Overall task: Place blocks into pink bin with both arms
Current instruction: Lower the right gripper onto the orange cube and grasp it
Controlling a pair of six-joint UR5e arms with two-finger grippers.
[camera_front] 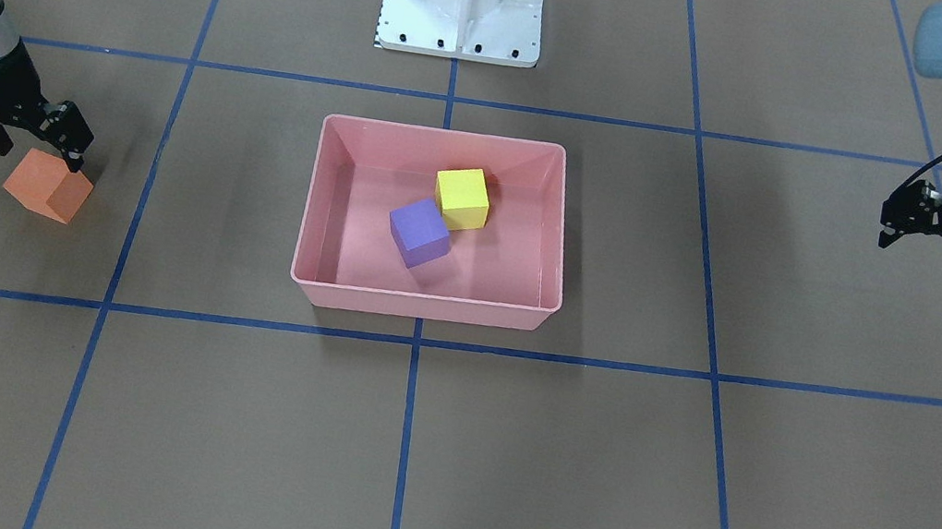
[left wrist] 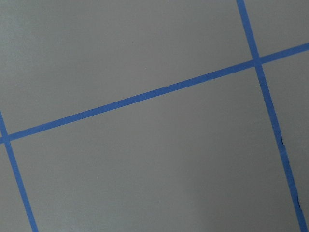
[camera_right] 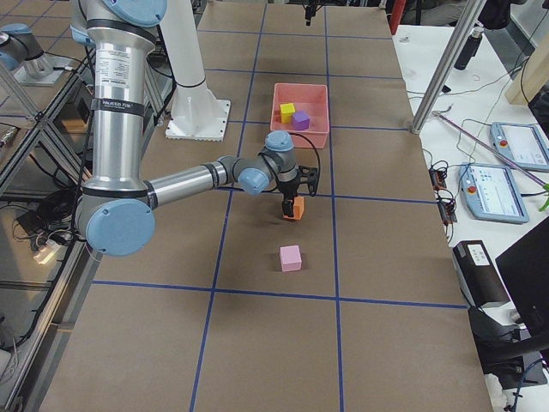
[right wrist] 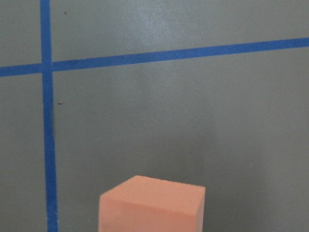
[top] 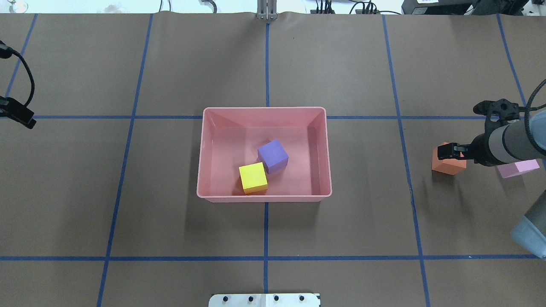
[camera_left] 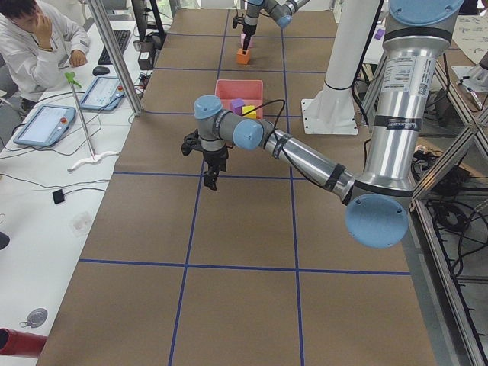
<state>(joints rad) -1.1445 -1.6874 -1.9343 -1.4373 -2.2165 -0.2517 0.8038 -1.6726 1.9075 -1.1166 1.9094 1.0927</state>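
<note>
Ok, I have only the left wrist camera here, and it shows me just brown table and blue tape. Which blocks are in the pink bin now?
Observer: Two. The yellow block and the purple block lie close together inside the pink bin.
Operator: And where are the other two?
Observer: The orange block and the light pink block sit outside the bin on the table, on the robot's right side.
Operator: Is the right arm near one of them?
Observer: Yes. The right gripper is at the top of the orange block. It has not closed on it.
</note>
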